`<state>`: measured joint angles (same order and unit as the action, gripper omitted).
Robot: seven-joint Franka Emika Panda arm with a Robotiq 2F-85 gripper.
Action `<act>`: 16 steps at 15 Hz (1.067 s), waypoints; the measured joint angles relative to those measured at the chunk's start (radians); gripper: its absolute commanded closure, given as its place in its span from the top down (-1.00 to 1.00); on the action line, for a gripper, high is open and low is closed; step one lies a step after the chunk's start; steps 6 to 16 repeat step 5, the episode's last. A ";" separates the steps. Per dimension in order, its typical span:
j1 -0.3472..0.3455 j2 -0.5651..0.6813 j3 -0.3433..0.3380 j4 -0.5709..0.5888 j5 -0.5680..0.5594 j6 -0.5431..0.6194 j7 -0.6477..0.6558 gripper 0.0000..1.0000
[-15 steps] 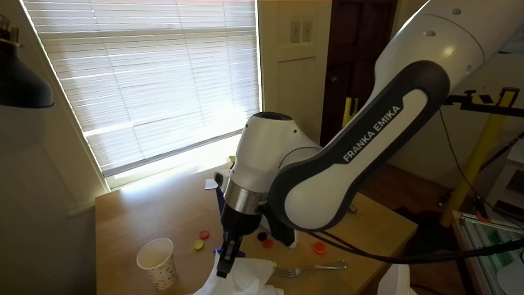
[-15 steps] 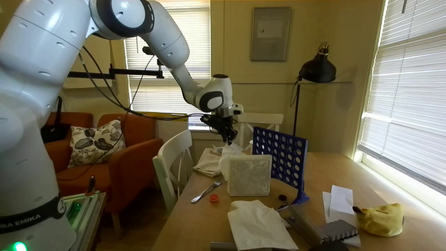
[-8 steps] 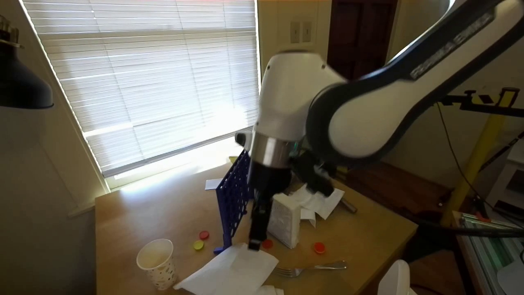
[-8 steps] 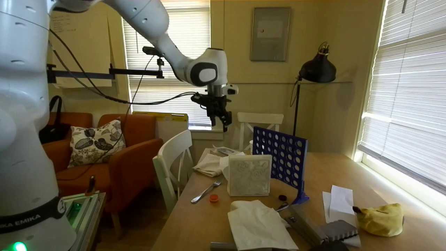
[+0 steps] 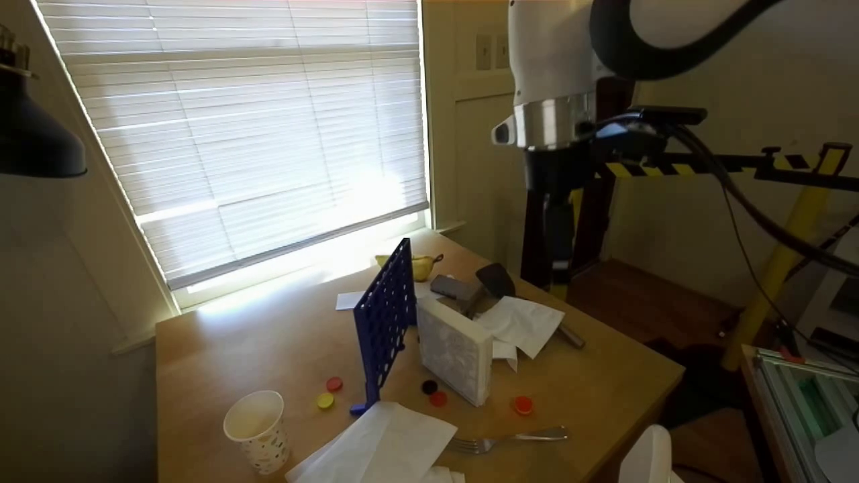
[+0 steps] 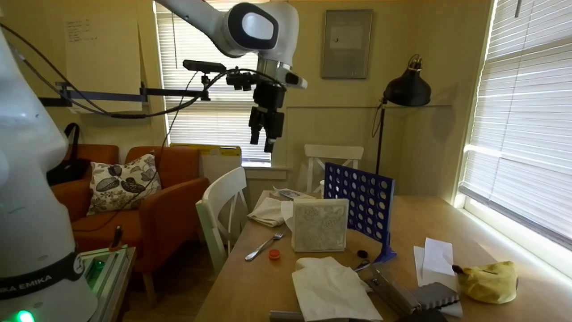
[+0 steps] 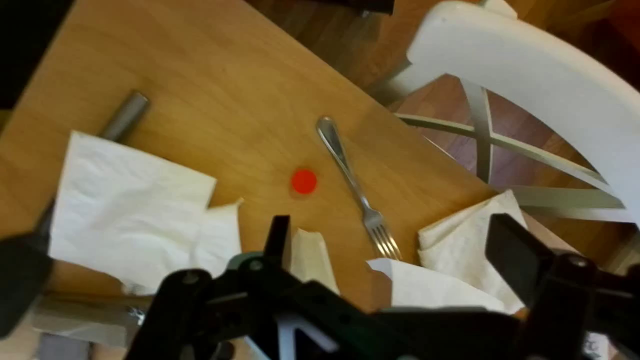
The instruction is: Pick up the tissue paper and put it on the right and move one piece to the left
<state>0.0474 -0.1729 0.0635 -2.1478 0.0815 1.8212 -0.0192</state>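
The wrist view shows the gripper [image 7: 392, 234] with its jaws spread wide apart and nothing in their hold; in both exterior views it hangs well above the wooden table [image 5: 228, 355], apart from everything on it. On the near side in an exterior view lies a white tissue sheet [image 5: 402, 443], spread out just beside the foot of the blue Connect Four frame [image 5: 386, 329]; whether the two touch, I cannot tell. That sheet overlaps a folded tissue bundle [image 7: 457, 237], and the tines of the fork [image 7: 372, 219] reach its edge. Farther off and to the right, loose tissue paper [image 5: 522, 325] lies across the handle of a black spatula [image 5: 495, 280]. A white block with a floral relief [image 5: 446, 352] stands upright between that paper and the frame. A bright red disc [image 5: 523, 405] sits to the right of the block, near the fork. On the left, a speckled paper cup [image 5: 266, 443] stands near the sheet, with a yellow disc [image 5: 325, 401] a little farther off and to its right.
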 measured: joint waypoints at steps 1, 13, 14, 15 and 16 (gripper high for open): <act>-0.024 -0.011 -0.030 0.004 -0.001 -0.043 0.000 1.00; -0.078 -0.009 -0.094 0.010 -0.001 -0.096 -0.004 1.00; -0.078 -0.009 -0.094 0.010 -0.001 -0.096 -0.004 1.00; -0.078 -0.009 -0.094 0.010 -0.001 -0.096 -0.004 1.00; -0.078 -0.009 -0.094 0.010 -0.001 -0.096 -0.004 1.00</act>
